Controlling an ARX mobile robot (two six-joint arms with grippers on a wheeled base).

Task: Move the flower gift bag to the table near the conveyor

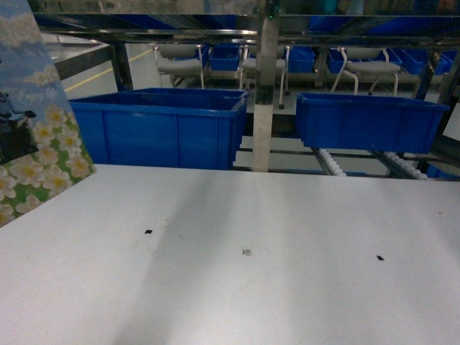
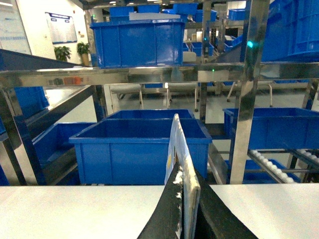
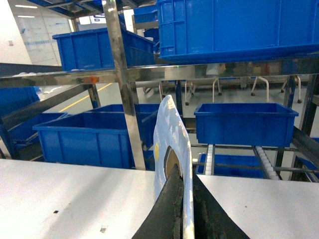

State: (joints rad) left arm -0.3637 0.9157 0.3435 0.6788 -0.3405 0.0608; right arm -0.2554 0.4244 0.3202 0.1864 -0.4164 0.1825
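Both claws are clamped on thin card edges: our left gripper pinches the upright edge of the flower gift bag, and our right gripper grips a pale blue panel with a yellow dot, which we judge to be the same bag (the wrist views alone cannot prove it). In the head view the flower gift bag shows only at nine o'clock, cut off by the frame edge, its white blossoms just above the table; we cannot tell whether its base touches the surface.

What could go wrong, in our judgement: the card is thin and held only by its edge, so uneven motion between the two arms could bend or tear it. Letting go before the base sits flat could let the bag topple. Carrying it too far toward twelve o'clock risks catching the blue totes or the steel frame of the conveyor.

Neither arm appears in the head view. Both wrist cameras look level toward twelve o'clock across the table, fingers pointing forward and slightly upward.
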